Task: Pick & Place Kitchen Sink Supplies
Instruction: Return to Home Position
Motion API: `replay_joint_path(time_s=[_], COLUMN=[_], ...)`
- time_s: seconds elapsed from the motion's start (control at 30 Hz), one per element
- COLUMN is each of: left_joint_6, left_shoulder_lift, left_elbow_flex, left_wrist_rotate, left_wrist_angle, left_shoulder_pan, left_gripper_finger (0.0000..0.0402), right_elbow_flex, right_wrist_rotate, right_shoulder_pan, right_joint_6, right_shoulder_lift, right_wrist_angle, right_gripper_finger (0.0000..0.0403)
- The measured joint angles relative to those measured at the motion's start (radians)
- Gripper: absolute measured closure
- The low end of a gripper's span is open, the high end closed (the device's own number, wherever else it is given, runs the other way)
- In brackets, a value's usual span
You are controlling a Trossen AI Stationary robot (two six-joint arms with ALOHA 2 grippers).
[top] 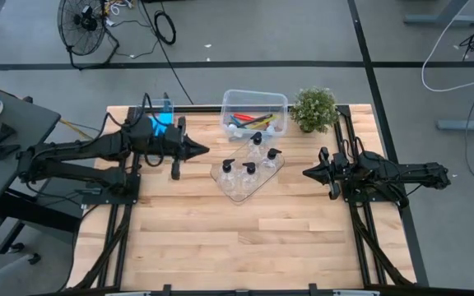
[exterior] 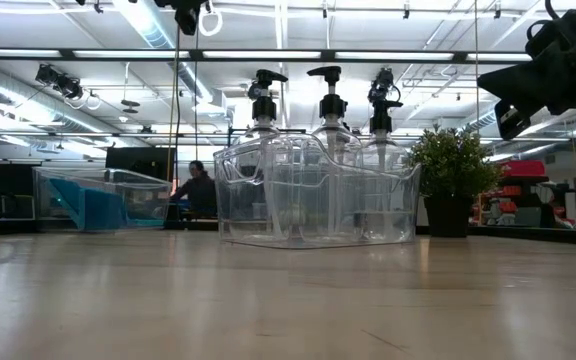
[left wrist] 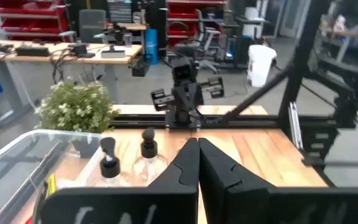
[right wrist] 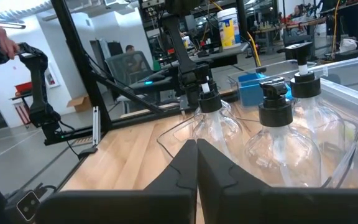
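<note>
Several clear bottles with black pump tops (top: 249, 171) stand upright in a clear tray (top: 220, 179) at mid table; they also show in the low view (exterior: 328, 100) and the right wrist view (right wrist: 275, 140). Coloured brushes (top: 252, 121) lie in a clear bin (top: 254, 103) at the far edge. Blue sponges (top: 162, 122) sit in another clear bin (exterior: 98, 200) at far left. My left gripper (top: 202, 150) hovers shut, left of the tray, its fingers (left wrist: 197, 163) pointing right. My right gripper (top: 307, 173) hovers shut, right of the tray, its fingers (right wrist: 196, 163) pointing at the bottles.
A small green potted plant (top: 313, 108) stands at the far edge, right of the brush bin. The bare wooden table (top: 245, 238) stretches from the tray to the near edge. A person (exterior: 198, 188) sits in the room beyond the table.
</note>
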Motion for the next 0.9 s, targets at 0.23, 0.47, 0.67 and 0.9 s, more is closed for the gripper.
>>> replay_joint_path(time_s=[0.23,0.47,0.67,0.9], left_joint_6=[0.013,0.001,-0.021,-0.026], left_shoulder_lift=[-0.097,-0.233,-0.342,-0.45], left_elbow_flex=[-0.159,-0.358,-0.536,-0.669], left_wrist_rotate=[-0.001,-0.003,-0.003,-0.032], left_wrist_angle=[0.072,0.211,0.288,0.293], left_shoulder_pan=[-0.044,-0.08,-0.119,-0.163], left_gripper_finger=[0.0401,0.0401,0.0401,0.0401], right_elbow_flex=[0.0,0.0,0.0,0.0], right_wrist_rotate=[0.0,0.0,0.0,0.0], right_shoulder_pan=[0.0,0.0,0.0,0.0], right_joint_6=[0.0,0.0,0.0,0.0], right_shoulder_lift=[0.0,0.0,0.0,0.0], right_wrist_angle=[0.0,0.0,0.0,0.0], right_gripper_finger=[0.0399,0.0399,0.0399,0.0399])
